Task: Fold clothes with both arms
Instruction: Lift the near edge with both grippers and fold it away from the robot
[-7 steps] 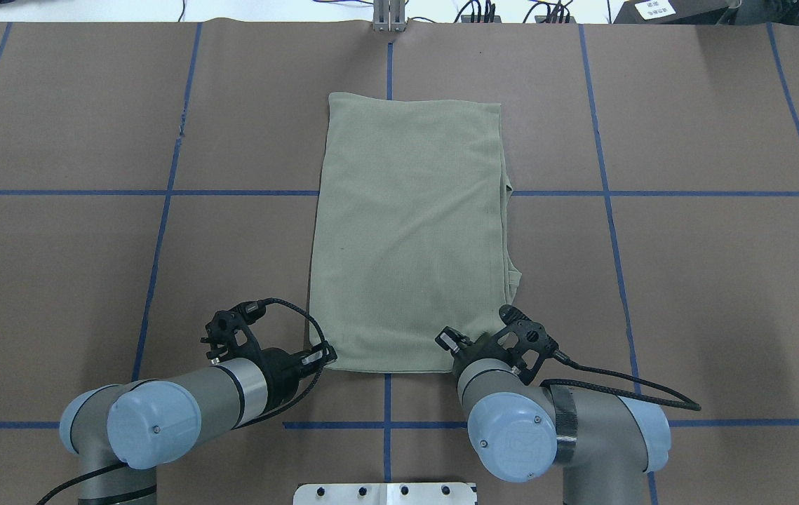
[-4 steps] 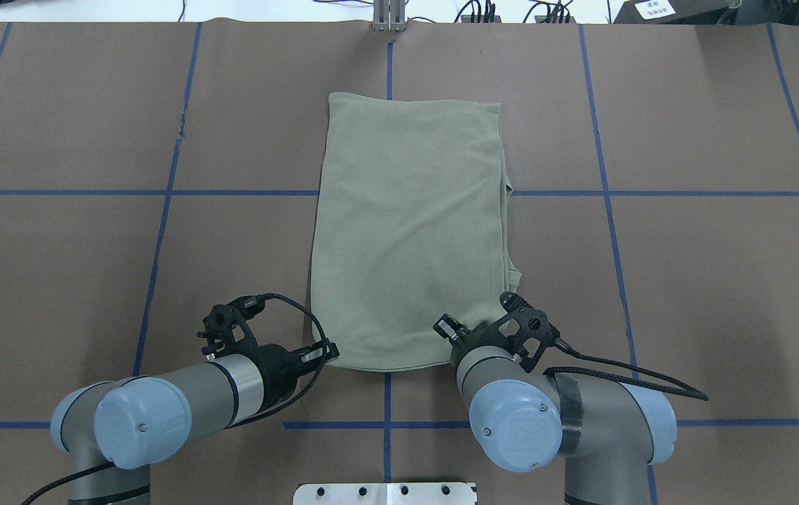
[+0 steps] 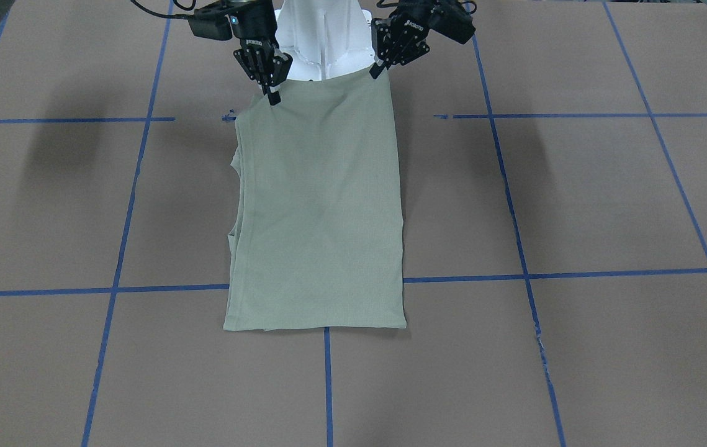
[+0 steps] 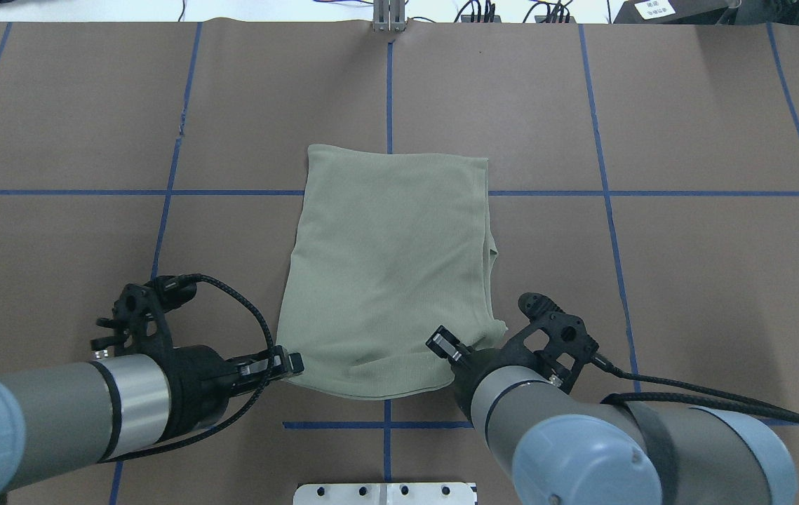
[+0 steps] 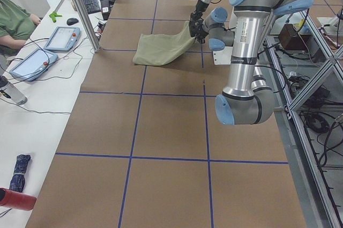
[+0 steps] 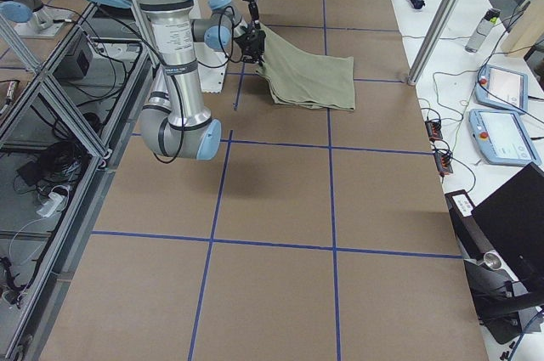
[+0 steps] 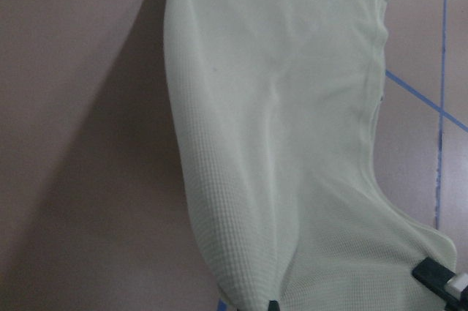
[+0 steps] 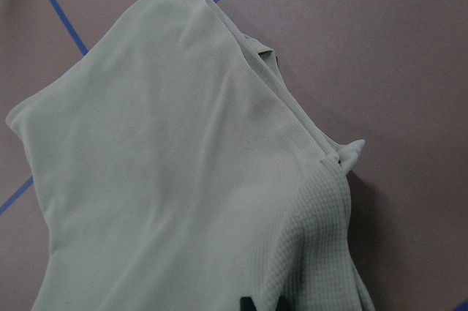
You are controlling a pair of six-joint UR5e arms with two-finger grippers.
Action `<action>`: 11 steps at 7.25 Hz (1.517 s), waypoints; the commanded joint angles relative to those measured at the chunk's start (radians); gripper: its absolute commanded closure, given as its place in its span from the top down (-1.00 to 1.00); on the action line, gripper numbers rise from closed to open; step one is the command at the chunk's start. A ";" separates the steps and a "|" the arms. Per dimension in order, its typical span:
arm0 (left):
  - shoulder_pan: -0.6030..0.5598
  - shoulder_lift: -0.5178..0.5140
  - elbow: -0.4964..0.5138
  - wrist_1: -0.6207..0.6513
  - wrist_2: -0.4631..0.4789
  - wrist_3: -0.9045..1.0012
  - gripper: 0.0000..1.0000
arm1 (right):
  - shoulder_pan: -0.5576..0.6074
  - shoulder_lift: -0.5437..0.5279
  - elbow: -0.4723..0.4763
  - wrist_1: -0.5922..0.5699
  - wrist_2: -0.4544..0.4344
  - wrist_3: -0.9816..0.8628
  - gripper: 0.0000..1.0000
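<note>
1. The surface (image 4: 687, 280) is by far the biggest thing here. It has a brown covering split into a grid by blue tape lines (image 4: 606, 210).
2. Next come the two arms. Seen from behind the robot, the left arm (image 4: 55, 421) comes in from about 7 o'clock and the right arm (image 4: 581, 435) from about 5 o'clock. Both reach toward the middle.
3. The shirt (image 4: 388, 266) is sage green and folded into a tall rectangle, pretty much dead centre on the surface.
   - Its far edge at 12 o'clock lies flat on the brown.
   - The near edge at 6 o'clock is held up off the surface and sags a bit between its two corners.
   - From either end of the surface you can see the cloth sloping down away from the robot.
   - The stacked folded layers show along its 3 o'clock side.
4. The white pedestal base (image 3: 322, 37) pokes up just behind the raised edge when you look from across the surface.
5. The left pincer (image 4: 292, 362) is clamped tight on the shirt's 7 o'clock corner.
6. The right pincer (image 3: 273, 96) is pinched closed on the 5 o'clock corner. Its wrist camera shows the black tips with knit fabric bunched right at them.
</note>
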 commanded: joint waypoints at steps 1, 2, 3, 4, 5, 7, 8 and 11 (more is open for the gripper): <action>0.000 -0.007 -0.182 0.183 -0.059 -0.003 -1.00 | -0.048 0.032 0.141 -0.140 0.000 0.001 -1.00; 0.006 -0.010 -0.154 0.190 -0.061 -0.002 -1.00 | -0.050 0.054 0.096 -0.142 0.000 -0.006 -1.00; 0.003 -0.039 -0.059 0.187 -0.055 0.011 -1.00 | -0.029 0.069 0.017 -0.129 0.000 -0.036 -1.00; -0.032 -0.103 0.068 0.182 -0.053 0.014 -1.00 | 0.012 0.086 -0.060 -0.086 0.000 -0.079 -1.00; -0.063 -0.177 0.180 0.182 -0.050 0.056 -1.00 | 0.052 0.086 -0.146 -0.002 0.000 -0.102 -1.00; -0.127 -0.201 0.265 0.149 -0.049 0.113 -1.00 | 0.138 0.089 -0.280 0.112 0.006 -0.162 -1.00; -0.164 -0.217 0.317 0.136 -0.049 0.136 -1.00 | 0.181 0.105 -0.324 0.143 0.040 -0.177 -1.00; -0.284 -0.274 0.400 0.134 -0.053 0.250 -1.00 | 0.249 0.200 -0.470 0.147 0.072 -0.214 -1.00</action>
